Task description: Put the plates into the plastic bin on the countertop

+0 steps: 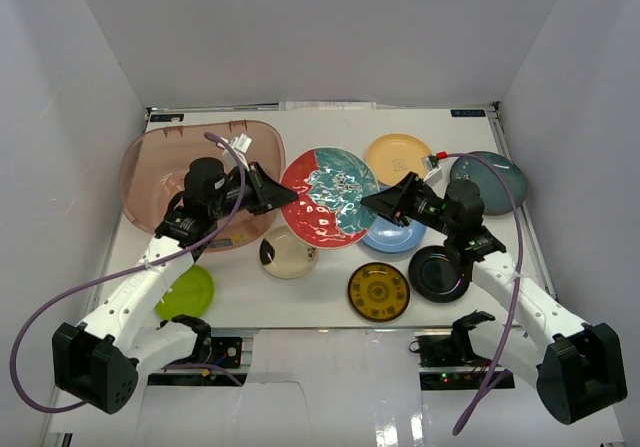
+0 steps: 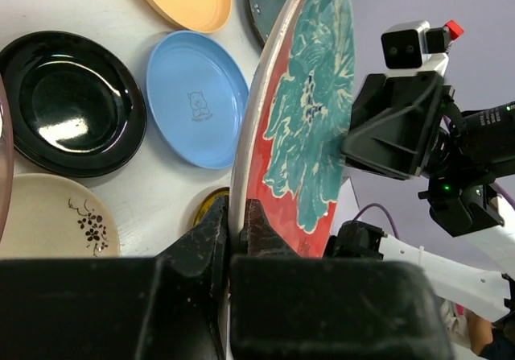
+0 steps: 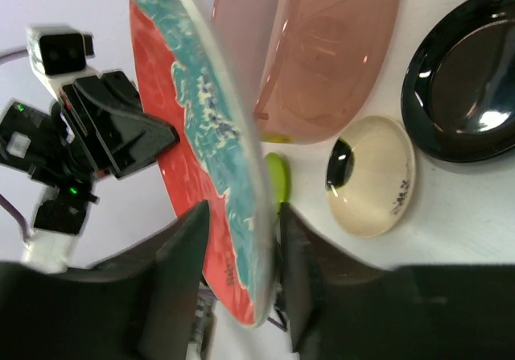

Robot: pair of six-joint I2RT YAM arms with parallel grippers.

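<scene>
A large red-and-teal floral plate (image 1: 330, 199) is held face up above the countertop (image 1: 320, 312), between my two grippers. My left gripper (image 1: 287, 195) is shut on its left rim; in the left wrist view the fingers (image 2: 211, 227) pinch the white rim of this plate (image 2: 310, 110). My right gripper (image 1: 373, 203) stands open astride the opposite rim, and in the right wrist view a gap shows on each side of the plate (image 3: 201, 151). The reddish plastic bin (image 1: 160, 167) sits at the back left, under my left arm.
On the countertop lie a yellow-orange plate (image 1: 398, 157), a dark teal one (image 1: 490, 180), blue (image 1: 392, 235), black (image 1: 440, 272), cream (image 1: 288, 254), yellow patterned (image 1: 379, 292) and lime green (image 1: 185, 292). White walls enclose the sides.
</scene>
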